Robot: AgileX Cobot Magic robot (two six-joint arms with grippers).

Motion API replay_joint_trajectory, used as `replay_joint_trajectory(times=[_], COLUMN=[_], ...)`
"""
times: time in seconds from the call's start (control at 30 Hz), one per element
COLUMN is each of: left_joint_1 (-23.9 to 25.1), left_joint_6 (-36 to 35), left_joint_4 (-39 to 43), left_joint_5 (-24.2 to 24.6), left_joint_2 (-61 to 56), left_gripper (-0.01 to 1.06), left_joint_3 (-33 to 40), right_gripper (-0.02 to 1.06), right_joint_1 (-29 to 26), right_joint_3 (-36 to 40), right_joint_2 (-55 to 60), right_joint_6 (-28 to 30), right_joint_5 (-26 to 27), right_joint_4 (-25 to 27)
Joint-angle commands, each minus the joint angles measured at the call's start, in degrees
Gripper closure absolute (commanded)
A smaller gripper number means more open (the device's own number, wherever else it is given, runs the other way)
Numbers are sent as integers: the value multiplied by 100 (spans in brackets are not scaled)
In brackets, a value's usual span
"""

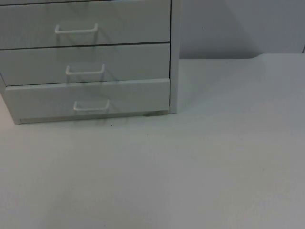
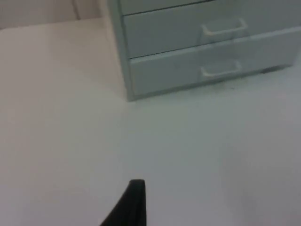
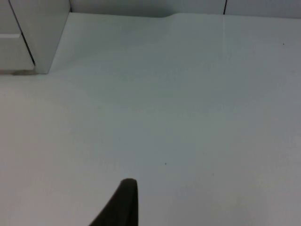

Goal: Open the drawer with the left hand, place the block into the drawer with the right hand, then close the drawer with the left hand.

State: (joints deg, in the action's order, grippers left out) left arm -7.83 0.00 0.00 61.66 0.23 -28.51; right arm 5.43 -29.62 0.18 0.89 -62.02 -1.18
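A white table top point(image 1: 214, 167) meets a grey partition wall point(image 1: 228, 26); a white drawer cabinet point(image 1: 90, 57) stands against it, all three drawers closed, the lowest drawer point(image 1: 88, 99) jutting slightly. The left gripper point(image 2: 134, 197) and right gripper point(image 3: 123, 200) hover before the cabinet; whether their fingers are parted cannot be told.

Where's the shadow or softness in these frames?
Top view: even light, faint shadows under the drawer unit and its handles. Left wrist view: soft, drawer edges smeared, left fingertip dark against the table. Right wrist view: flat light, right fingertip blurred.
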Motion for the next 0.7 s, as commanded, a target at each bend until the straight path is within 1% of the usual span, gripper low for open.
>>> replay_joint_trajectory(times=[0.0,0.03,0.17,0.2,0.3,0.37,0.57,0.67], left_joint_1=[384,384,802,802,1104,1189,1189,1189], left_joint_6=[0,0,0,0,0,0,0,0], left_joint_4=[-51,-51,-51,-51,-51,-51,-51,-51], left_joint_5=[2,2,2,2,2,2,2,2], left_joint_2=[-23,-23,-23,-23,-23,-23,-23,-23], left_gripper=[0,0,0,0,0,0,0,0], left_joint_3=[20,20,20,20,20,20,20,20], right_gripper=[-1,-1,-1,-1,-1,-1,-1,-1], right_joint_1=[-18,-18,-18,-18,-18,-18,-18,-195], right_joint_3=[21,21,11,11,11,11,11,11], right_joint_2=[-18,-18,-18,-18,-18,-18,-18,-18], right_joint_6=[20,20,20,20,20,20,20,20], right_joint_5=[15,15,24,24,24,24,24,24], right_joint_4=[-2,-2,-2,-2,-2,-2,-2,2])
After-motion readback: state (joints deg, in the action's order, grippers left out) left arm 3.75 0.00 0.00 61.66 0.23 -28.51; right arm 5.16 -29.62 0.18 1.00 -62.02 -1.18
